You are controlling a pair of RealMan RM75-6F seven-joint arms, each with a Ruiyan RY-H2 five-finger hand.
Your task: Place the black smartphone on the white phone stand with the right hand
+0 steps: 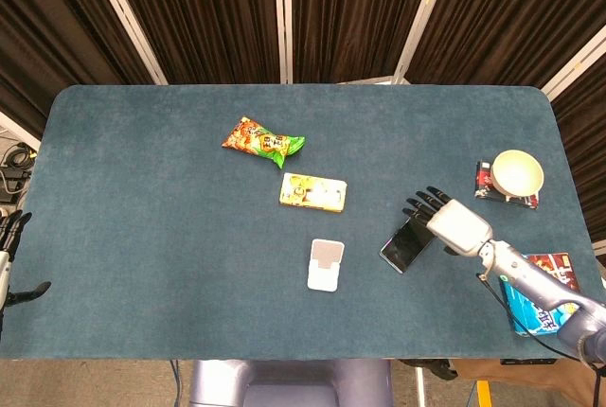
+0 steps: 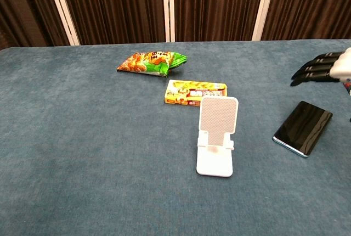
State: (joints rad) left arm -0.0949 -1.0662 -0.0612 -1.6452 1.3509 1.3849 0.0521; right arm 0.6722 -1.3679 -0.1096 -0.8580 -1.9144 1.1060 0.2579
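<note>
The black smartphone [image 1: 405,244] [image 2: 303,127] lies flat on the blue table, right of the white phone stand [image 1: 326,265] [image 2: 216,135], which stands upright near the front middle. My right hand [image 1: 448,221] [image 2: 323,68] hovers over the phone's far end with its fingers stretched out and apart, holding nothing. In the chest view it floats above the phone, clear of it. My left hand [image 1: 9,256] hangs at the table's left edge, fingers spread, empty.
A yellow box [image 1: 313,192] [image 2: 195,93] lies just behind the stand, a red and green snack bag [image 1: 263,140] [image 2: 151,62] farther back. At the right sit a cream bowl [image 1: 517,173] on a dark packet and a blue packet [image 1: 540,291].
</note>
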